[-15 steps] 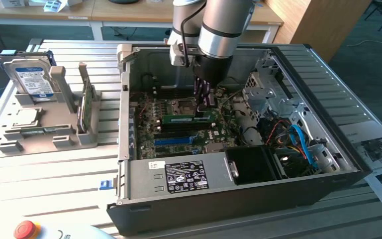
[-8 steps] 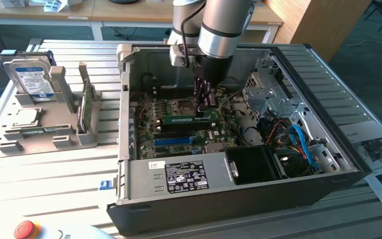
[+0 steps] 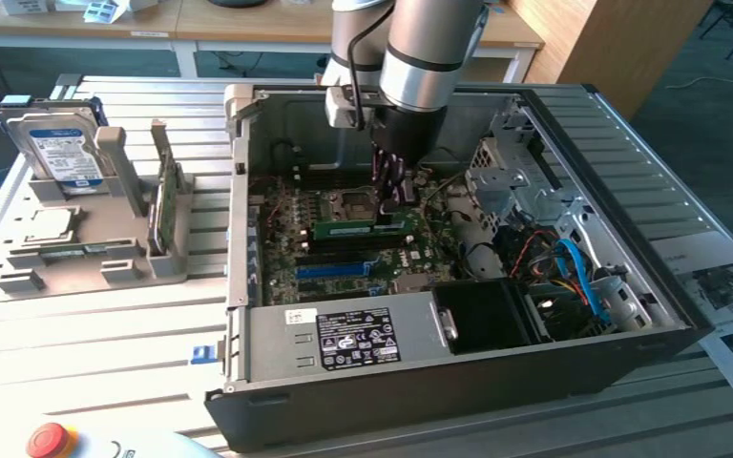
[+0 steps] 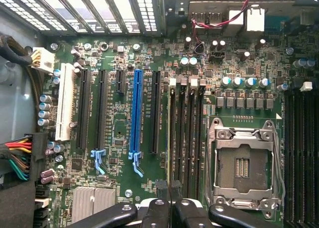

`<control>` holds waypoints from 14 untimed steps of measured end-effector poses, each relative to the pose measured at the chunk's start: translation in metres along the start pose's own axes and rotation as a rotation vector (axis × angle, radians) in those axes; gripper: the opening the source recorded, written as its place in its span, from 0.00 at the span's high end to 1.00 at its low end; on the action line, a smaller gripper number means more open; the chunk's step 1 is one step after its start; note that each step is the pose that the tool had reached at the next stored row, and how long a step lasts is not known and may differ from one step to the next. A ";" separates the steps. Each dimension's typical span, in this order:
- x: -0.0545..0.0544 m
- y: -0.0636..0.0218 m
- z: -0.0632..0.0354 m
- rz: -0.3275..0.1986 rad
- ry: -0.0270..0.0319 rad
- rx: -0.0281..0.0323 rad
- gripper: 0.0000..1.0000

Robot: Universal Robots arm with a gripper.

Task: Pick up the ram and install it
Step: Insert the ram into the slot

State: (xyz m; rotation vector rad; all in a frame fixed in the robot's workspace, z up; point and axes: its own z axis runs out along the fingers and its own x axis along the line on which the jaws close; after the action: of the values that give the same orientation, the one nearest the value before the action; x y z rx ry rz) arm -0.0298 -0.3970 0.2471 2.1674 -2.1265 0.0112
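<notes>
While the arm [image 3: 411, 57] reaches down into the open PC case [image 3: 469, 382], the gripper [image 3: 396, 202] sits right over the middle of the motherboard [image 3: 341, 262], fingers pressed nearly together and pinching the ram [image 3: 354, 228] by its top edge. The ram is a thin green stick running left to right in the exterior view, standing on edge among the memory slots just nearer than the CPU socket [image 3: 347, 202]. Can't honestly tell if it's seated all the way or only resting in the slot. From the wrist view, the black fingertips [image 4: 162, 190] are close side by side above the row of long black memory slots [image 4: 187, 133], with the empty CPU socket [image 4: 244, 163] on one side and the blue expansion slot [image 4: 135, 113] on the other. Out on the table at the exterior view's left is a grey parts holder [image 3: 87, 258] with a hard drive [image 3: 54, 143] with a blue label standing at its far end, a green card [image 3: 163, 196] upright in a slot beside it, and a processor chip [image 3: 49, 224] lying flat. The power supply [image 3: 354, 339] takes up the near side of the case, with a blue cable [image 3: 576, 272] curling on its right. A red stop button [image 3: 51, 439] sits at the near left corner.
</notes>
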 end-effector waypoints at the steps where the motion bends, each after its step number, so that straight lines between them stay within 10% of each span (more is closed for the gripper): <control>1: 0.000 0.0002 0.0000 0.000 -0.0001 0.0018 0.89; 5: 0.000 0.0009 0.0001 0.001 0.0001 0.0168 0.89; 14: 0.000 0.0012 0.0001 0.016 -0.0019 0.0175 0.89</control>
State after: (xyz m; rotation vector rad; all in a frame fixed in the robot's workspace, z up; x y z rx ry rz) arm -0.0310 -0.3970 0.2471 2.1604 -2.1532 0.0292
